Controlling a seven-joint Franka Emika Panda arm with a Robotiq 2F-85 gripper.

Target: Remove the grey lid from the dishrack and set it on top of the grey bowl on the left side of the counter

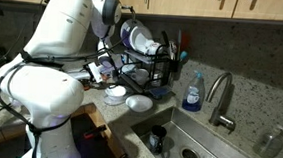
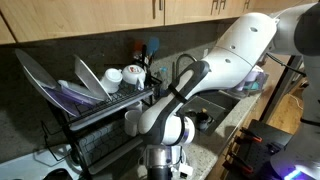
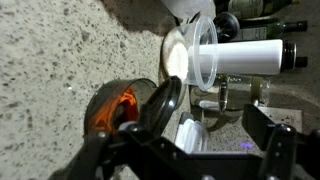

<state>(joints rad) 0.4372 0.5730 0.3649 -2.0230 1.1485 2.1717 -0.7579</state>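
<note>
Grey lid: round, pale grey disc with a darker rim. It stands on edge and tilted in the upright slots on the top tier of the dishrack, at the rack's left end. In the other exterior view it is the large slanted grey disc, leaning with more plates and white cups to its right. The dishrack is black wire, with a utensil holder at its right end.

Lid vs claw: the lid is up in the rack, far side of the counter. The claw is well apart from it, lower, nearer and to the right, over the speckled counter. There is no contact with the lid or rack.

Gripper, wrist view: the black fingers are spread wide, released, with nothing clamped. A small white item below and between them is not touched as far as can be seen. Near the left finger is a dark round bowl with an orange glint inside. Beyond it a clear cup stands upright. The exterior views show only the arm's wrist, so the jaws can't be read there.

In an exterior view a pale bowl sits on the counter in front of the rack.
</note>
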